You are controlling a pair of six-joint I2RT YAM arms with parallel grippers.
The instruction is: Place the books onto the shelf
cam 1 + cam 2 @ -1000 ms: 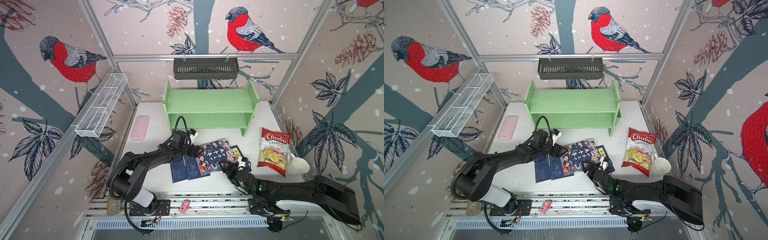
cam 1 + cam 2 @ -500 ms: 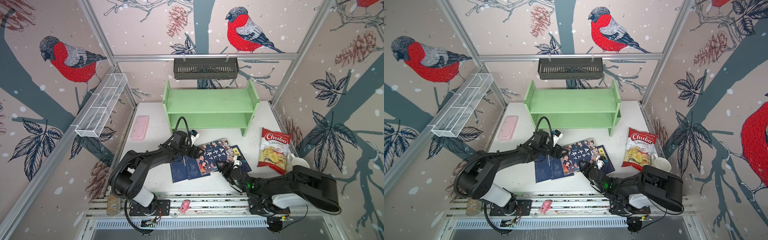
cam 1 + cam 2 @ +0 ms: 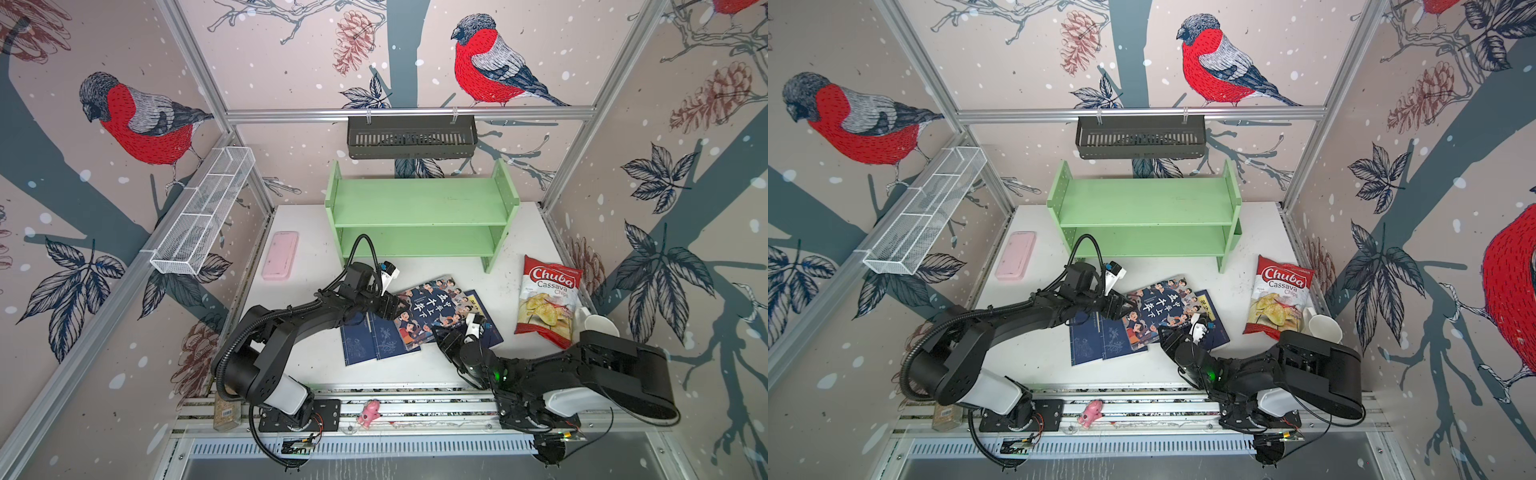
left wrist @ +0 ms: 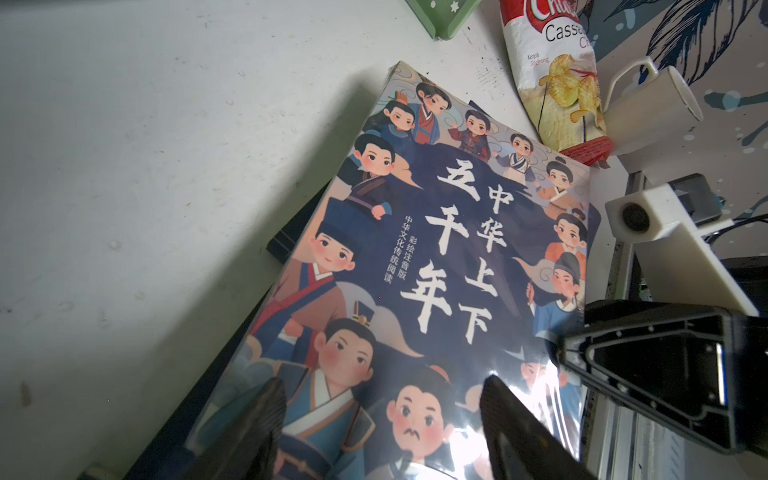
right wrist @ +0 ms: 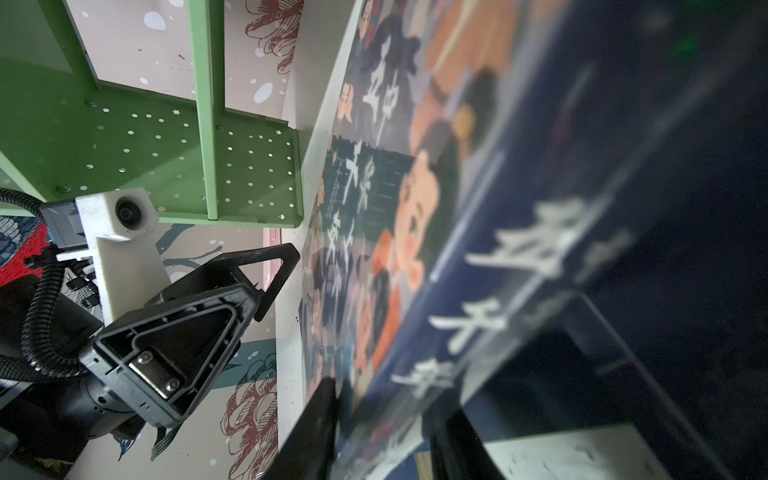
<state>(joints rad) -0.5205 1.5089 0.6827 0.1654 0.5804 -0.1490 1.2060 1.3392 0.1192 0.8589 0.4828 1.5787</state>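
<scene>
Cartoon book [image 3: 428,308] lies diagonal (top end far-right).

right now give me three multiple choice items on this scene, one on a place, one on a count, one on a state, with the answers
1. Where is the pink case?
A. in the wire tray
B. flat on the table, left of the green shelf in both top views
C. on the shelf's top tier

2. How many books are on the shelf?
A. none
B. two
C. five

3. How is the left gripper?
A. shut on the chip bag
B. shut on the pink case
C. open, over the cartoon book

Answers:
1 B, it lies on the tabletop beside the shelf's side panel.
2 A, both tiers are bare.
3 C, the left wrist view shows its fingers spread apart above the cover.
</scene>
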